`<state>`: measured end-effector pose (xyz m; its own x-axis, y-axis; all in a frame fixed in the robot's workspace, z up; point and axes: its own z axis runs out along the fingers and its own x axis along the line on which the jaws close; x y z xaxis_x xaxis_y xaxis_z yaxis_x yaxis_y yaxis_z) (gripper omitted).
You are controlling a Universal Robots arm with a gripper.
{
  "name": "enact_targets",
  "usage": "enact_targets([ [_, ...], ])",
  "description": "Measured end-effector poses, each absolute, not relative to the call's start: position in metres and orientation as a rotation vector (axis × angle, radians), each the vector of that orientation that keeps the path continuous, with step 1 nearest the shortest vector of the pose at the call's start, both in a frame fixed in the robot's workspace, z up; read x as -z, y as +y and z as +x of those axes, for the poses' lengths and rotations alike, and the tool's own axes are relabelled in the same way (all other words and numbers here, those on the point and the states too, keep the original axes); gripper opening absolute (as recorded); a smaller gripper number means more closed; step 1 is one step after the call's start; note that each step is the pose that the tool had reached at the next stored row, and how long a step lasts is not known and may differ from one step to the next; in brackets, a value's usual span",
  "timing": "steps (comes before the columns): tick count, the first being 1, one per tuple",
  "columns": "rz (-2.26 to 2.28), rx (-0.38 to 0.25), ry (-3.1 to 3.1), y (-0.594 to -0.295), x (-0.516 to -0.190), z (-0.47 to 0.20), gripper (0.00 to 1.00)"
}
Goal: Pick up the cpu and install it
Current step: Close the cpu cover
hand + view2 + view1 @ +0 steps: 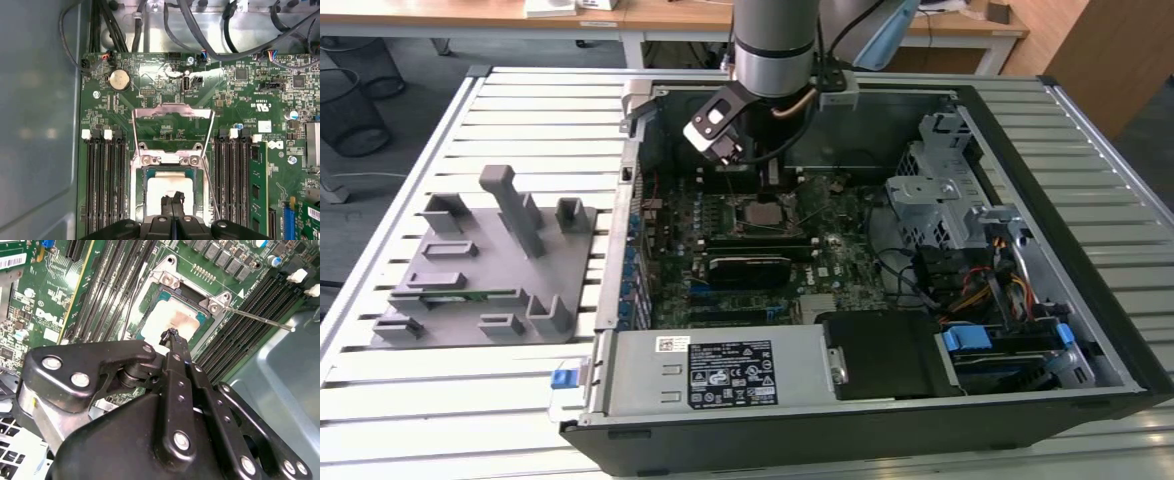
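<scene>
The cpu (170,186), a pale silvery square, lies flat in the motherboard socket (170,160) inside the open computer case (1067,250). In the second wrist view the cpu (176,319) shows its pale top framed by the socket. My gripper (172,201) hangs straight over the chip with its black fingers pressed together, and nothing shows between them. Whether the tips (172,334) touch the chip's top I cannot tell. In the exterior view the gripper (771,185) reaches down over the cpu (765,213) near the board's far half.
The socket's metal load plate (172,112) stands flipped open and its thin lever (260,320) sticks out sideways. Memory slots (105,185) flank the socket, and one holds a green stick (257,190). A grey parts fixture (480,260) lies outside the case, on the exterior view's left.
</scene>
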<state>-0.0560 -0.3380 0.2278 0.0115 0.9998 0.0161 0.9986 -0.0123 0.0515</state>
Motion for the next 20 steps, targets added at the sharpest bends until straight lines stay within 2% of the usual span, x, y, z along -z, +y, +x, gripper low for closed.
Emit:
enact_targets([
  [20, 2.216, -0.074, 2.190, -0.3380, -0.2337, -0.0560, 0.11],
])
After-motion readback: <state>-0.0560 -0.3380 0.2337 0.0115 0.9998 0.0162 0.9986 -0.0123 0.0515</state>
